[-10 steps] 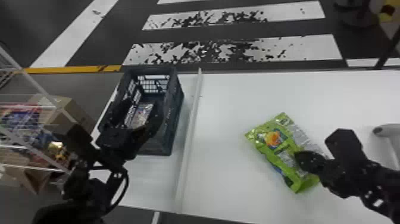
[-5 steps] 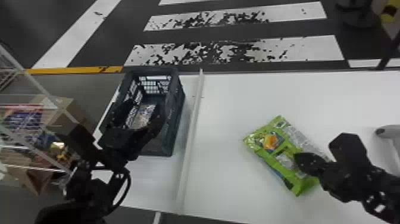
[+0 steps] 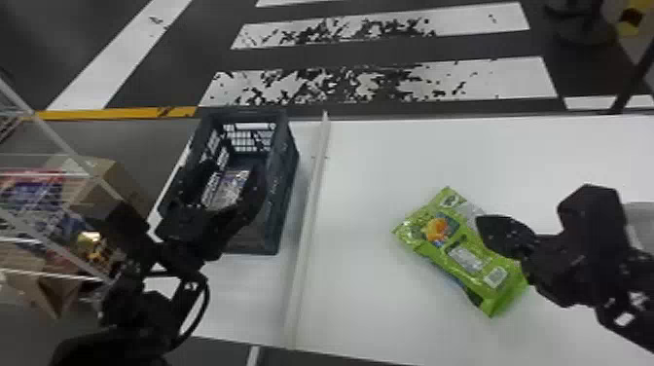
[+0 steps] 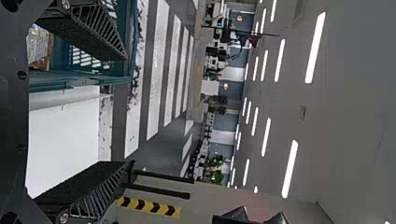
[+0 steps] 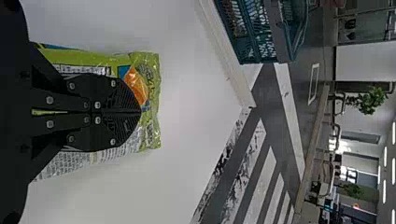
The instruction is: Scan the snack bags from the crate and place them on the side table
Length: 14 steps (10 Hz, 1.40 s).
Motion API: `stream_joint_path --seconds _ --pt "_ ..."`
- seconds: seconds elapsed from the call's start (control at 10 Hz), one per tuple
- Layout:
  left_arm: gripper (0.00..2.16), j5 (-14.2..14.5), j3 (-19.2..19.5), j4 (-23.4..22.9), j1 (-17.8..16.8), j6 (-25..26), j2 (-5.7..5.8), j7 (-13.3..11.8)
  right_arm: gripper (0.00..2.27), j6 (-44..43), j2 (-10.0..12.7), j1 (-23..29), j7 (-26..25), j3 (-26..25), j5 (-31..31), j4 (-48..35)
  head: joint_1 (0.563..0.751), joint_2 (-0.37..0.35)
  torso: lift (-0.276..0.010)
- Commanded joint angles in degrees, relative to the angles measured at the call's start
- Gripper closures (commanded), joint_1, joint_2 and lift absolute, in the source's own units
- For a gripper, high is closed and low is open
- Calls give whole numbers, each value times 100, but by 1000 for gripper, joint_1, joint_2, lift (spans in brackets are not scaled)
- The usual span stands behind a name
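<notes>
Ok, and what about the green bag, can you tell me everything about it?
The green bag looks shiny and crinkly, like thin plastic. On it are an orange picture with blue around it and small white boxes of print, and one side is silvery. It looks a bit puffy, and I see no rip. It lies slantwise on the white table, to the right of the long raised strip. The right claw is over it, but I can't tell if they touch.

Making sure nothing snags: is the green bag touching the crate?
Apart. The head view shows the white strip and bare tabletop between the green bag and the crate.
</notes>
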Motion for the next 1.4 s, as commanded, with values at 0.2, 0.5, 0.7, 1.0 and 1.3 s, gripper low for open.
stream_joint_path --seconds 0.2,0.5,0.7,1.0,1.3 --pt "76 -9 -19 -5 -20 35 -8 0 2219 -82 -74 -140 211 714 214 197 695 258 -94" --pt "76 -18 -28 -14 -20 35 -25 -17 2219 -82 -56 -535 237 1478 539 645 695 321 -94" --pt "76 -18 -28 -14 -20 35 -25 -17 2219 -82 49 -852 202 1786 750 1084 695 350 -94" --pt "76 -18 -28 21 -46 35 -16 -17 2219 -100 260 -1124 88 1821 952 1524 695 350 -94" --pt "76 -26 -45 48 -73 53 -25 -17 2219 -100 348 -1361 -132 1979 1445 1911 695 350 -94"
